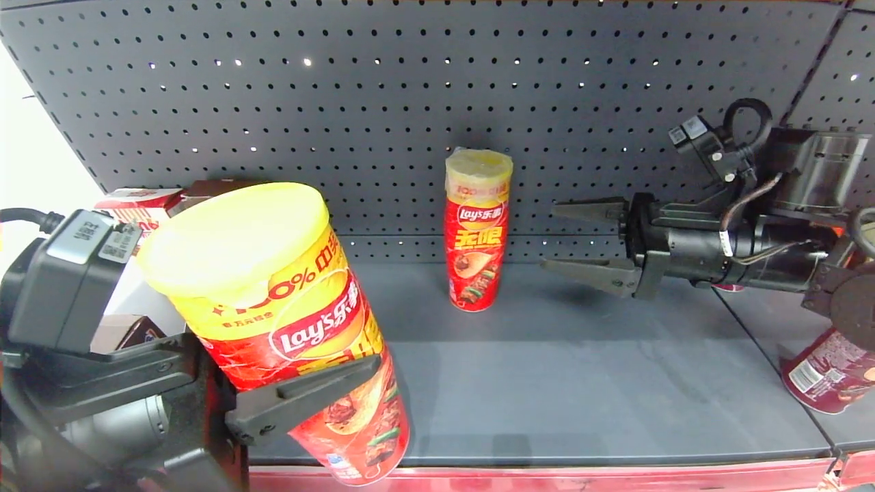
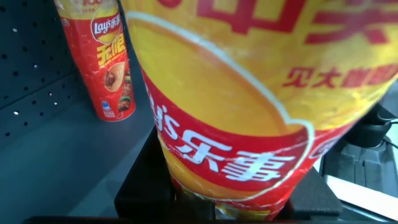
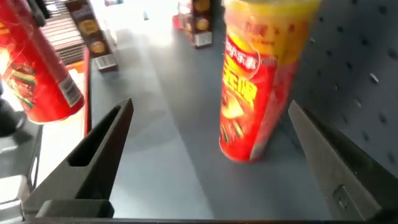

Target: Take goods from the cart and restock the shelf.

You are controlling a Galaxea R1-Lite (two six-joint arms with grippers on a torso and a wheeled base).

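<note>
At the shelf [image 1: 581,383] front, the left gripper [image 1: 273,355] clamps its fingers on a tilted chip can [image 1: 273,294]; the right gripper [image 1: 550,236], fingers spread, hangs near the standing can [image 1: 476,232]. Best level it, then set it down alongside.

A: Where does the head camera sit?
B: High, facing forward and down on the shelf board [image 1: 581,383] and pegboard [image 1: 410,102].
A: The wrist cameras?
B: Left is pressed close to the near chip can [image 2: 249,124]; right looks low along the board. All three share the far chip can [image 1: 476,232].
</note>
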